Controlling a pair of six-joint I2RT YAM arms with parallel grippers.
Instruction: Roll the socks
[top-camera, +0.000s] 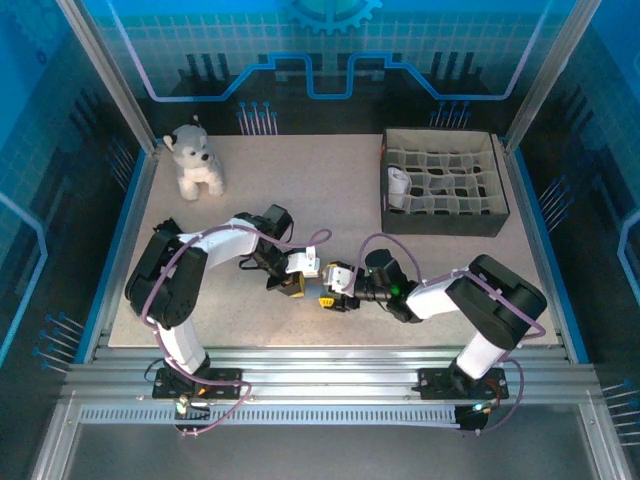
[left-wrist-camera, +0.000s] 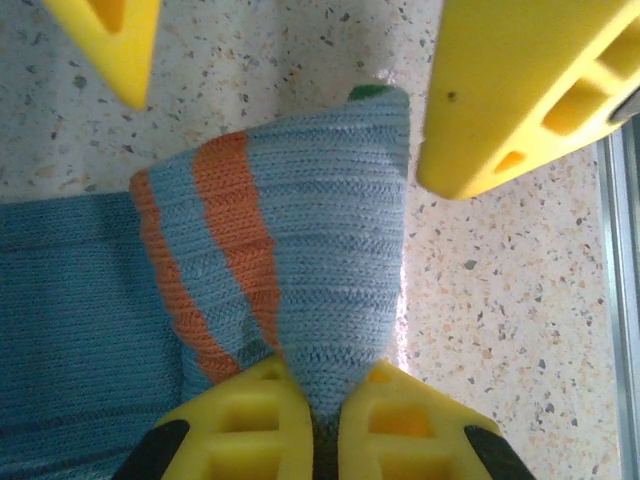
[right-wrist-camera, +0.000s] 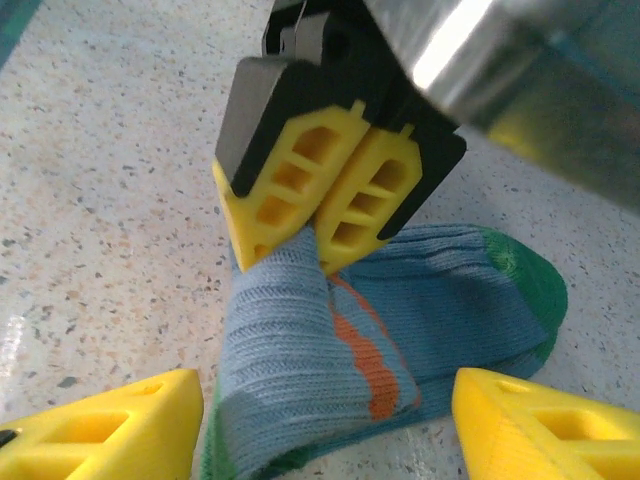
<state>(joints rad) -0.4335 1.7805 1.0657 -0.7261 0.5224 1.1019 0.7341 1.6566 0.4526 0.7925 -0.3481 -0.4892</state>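
1. The left gripper (left-wrist-camera: 322, 388) is clamped tight on a raised fold of the blue-grey sock (left-wrist-camera: 320, 250), which has orange stripes and a green toe.
2. The right gripper (right-wrist-camera: 325, 410) stands wide apart, one yellow finger on each side of the sock, gripping nothing.
3. The sock lies on the speckled table (top-camera: 300, 170), around the middle and toward the near edge, between the two grippers.

1 striped sock (left-wrist-camera: 320, 230) — 1 plush dog (top-camera: 195, 162), 1 divider box (top-camera: 445, 224) w/ 1 white roll (top-camera: 399, 186).
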